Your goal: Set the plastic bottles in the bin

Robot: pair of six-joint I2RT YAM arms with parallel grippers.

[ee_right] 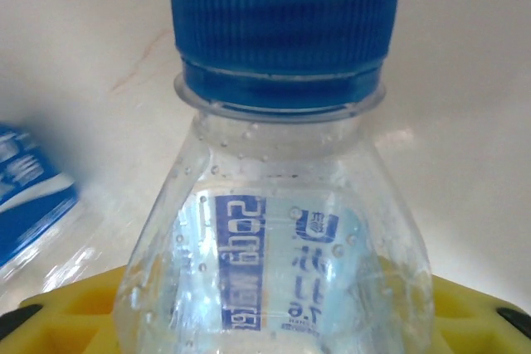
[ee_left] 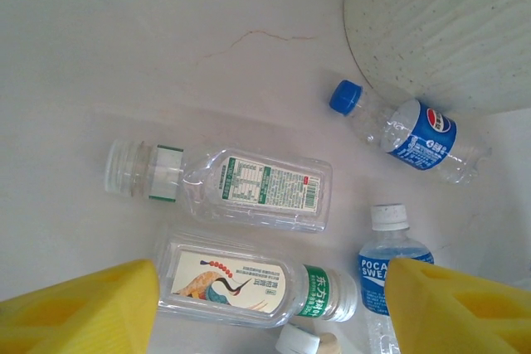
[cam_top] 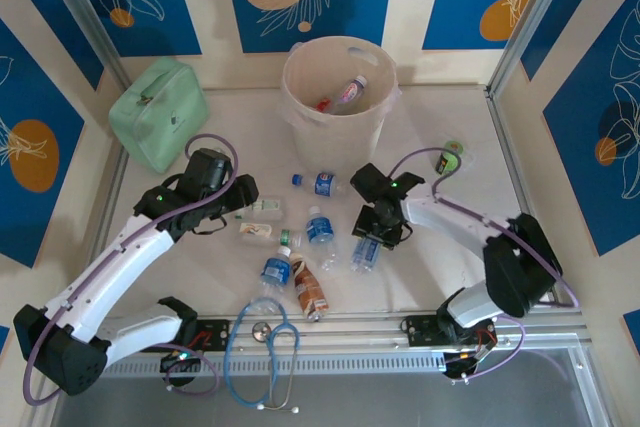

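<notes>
Blue-capped clear bottle (ee_right: pixel 278 230) sits closest to the right wrist lens, cap toward the top of the frame, blue print on its label. Right gripper (cam_top: pixel 370 245) is clamped on it, with yellow fingers (ee_right: pixel 75 312) against both flanks. The bottle is being lifted off the white table (cam_top: pixel 450 247) at the right side of the loose cluster. By size from there: bin (cam_top: pixel 335 122) upright at far middle of the table, holding a pink-labelled bottle (cam_top: pixel 351 90) and something red beside it, too small to identify. Mint-green pouch (cam_top: pixel 158 109) lies far left, apart from the bin. Left gripper (ee_left: pixel 270 308) has its jaws apart and holds nothing, poised over two clear flat-sided bottles lying side by side: green-print bottle (ee_left: pixel 249 184) and bird-label bottle (ee_left: pixel 241 283), the latter nearer the fingers. Stethoscope (cam_top: pixel 262 330) is at the near edge, between the arm bases. Pepsi bottle (ee_left: pixel 415 134) lies just beside the foot of the bin. Pocari bottle (ee_left: pixel 390 263) is mid-cluster. Red-brown-label bottle (cam_top: pixel 312 292) lies next to blue-label bottle (cam_top: pixel 275 272), nearest the stethoscope. Green bottle (cam_top: pixel 452 157) lies alone at far right.
</notes>
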